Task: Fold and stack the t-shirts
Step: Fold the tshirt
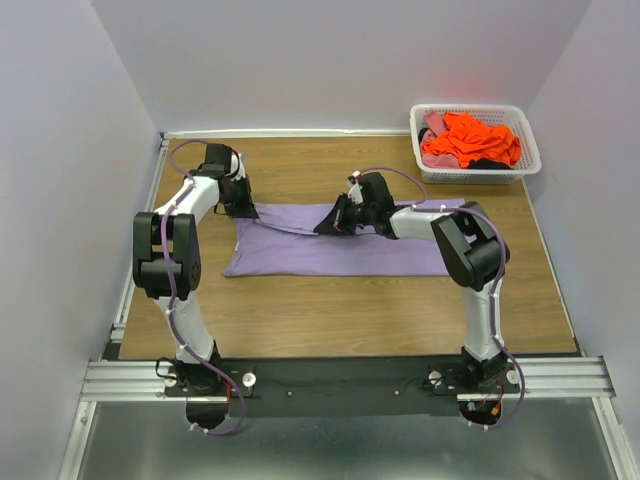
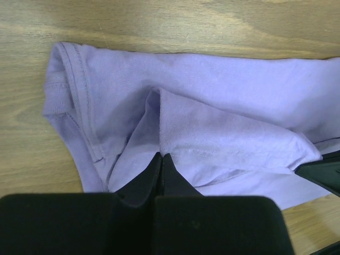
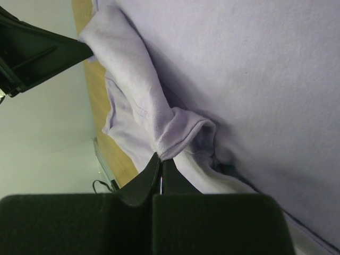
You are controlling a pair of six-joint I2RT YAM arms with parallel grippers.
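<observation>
The left claw (image 2: 161, 156) is pinched shut on a raised ridge of the lavender t-shirt (image 2: 223, 90), just inside the sleeve (image 2: 69, 90) at the cloth's left end. The right claw (image 3: 161, 159) is likewise clamped on a bunched, stitched fold of the same shirt. Each claw appears at the edge of the other's wrist view, and the top view shows both a little in from the shirt's far edge with a short span of cloth between them.

The twin grip on the cloth looks like the set-up for a fold. With two points held, the cloth could be lifted and carried over towards the near edge of the desk (image 1: 350, 315) without sagging in the middle.

The lavender t-shirt lies lengthwise across the middle of the desk, its body flat and the cloth rumpled only where the claws gather it. Its left end sits towards the desk's left edge and its right end runs under the right forearm (image 1: 425, 220).

That forearm, stretched low over the cloth, is the likeliest hindrance, since a fold drawn towards the near edge may snag or drag there. I cannot tell whether it touches the fabric.

In the far right corner of the desk stands a white lattice basket (image 1: 480, 176), close to the shirt. It holds a crumpled orange t-shirt (image 1: 470, 140), a pink t-shirt (image 1: 435, 124) and something dark beneath. None of these are folded yet. No stack is seen on the desk.
</observation>
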